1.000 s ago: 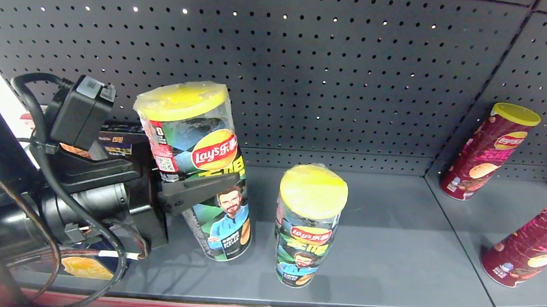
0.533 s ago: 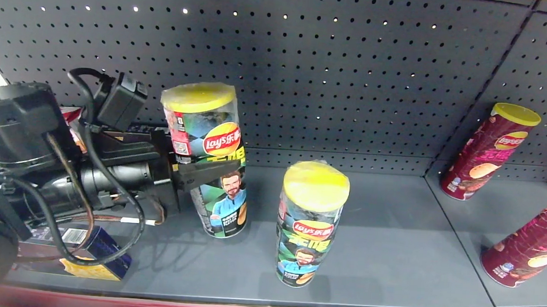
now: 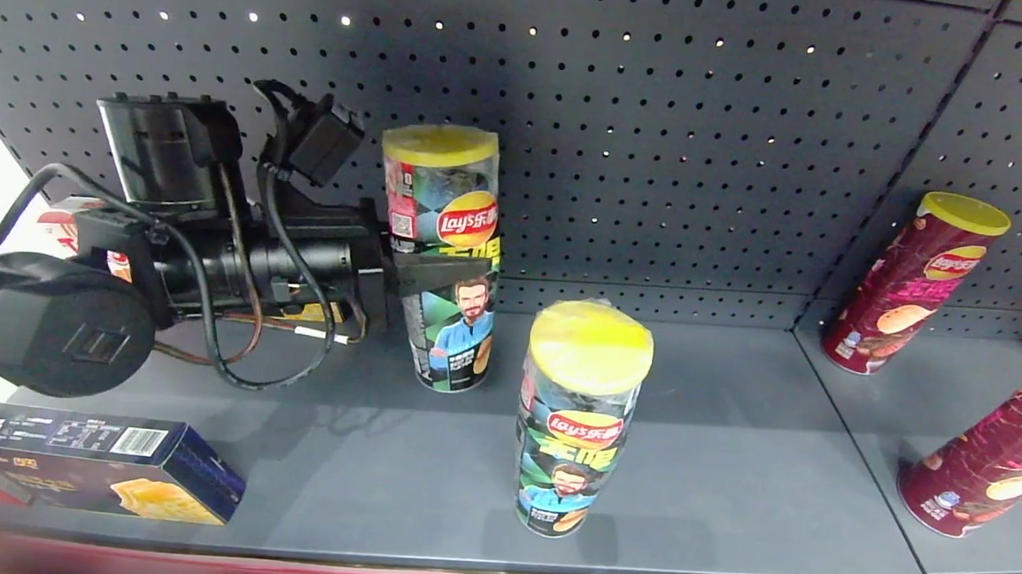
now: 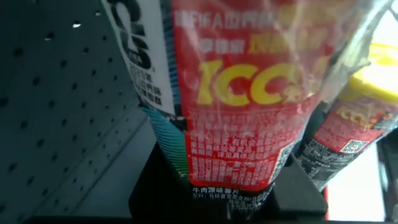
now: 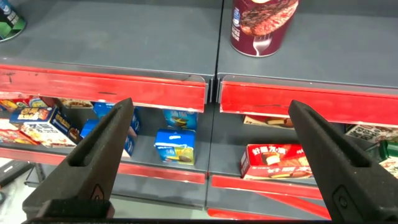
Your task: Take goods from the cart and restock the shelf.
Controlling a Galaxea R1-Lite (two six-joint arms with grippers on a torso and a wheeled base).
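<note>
The can (image 3: 441, 194) is upright, left of centre, with the fingers of my left gripper (image 3: 449, 276) clenched on it. I would set it flat on the shelf (image 3: 730, 478), apart from the second can (image 3: 581, 416), then release slowly. My right gripper (image 5: 210, 106) is spread and empty.

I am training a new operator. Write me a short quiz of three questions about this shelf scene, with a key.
1. True or false: the left pincer is shut on a green chips can.
2. The blue box is: A standing on end; B lying flat at the front left of the shelf; C hanging on a hook.
3. Fill in: the right pincer is ____.
Key: 1 true; 2 B; 3 open.
</note>
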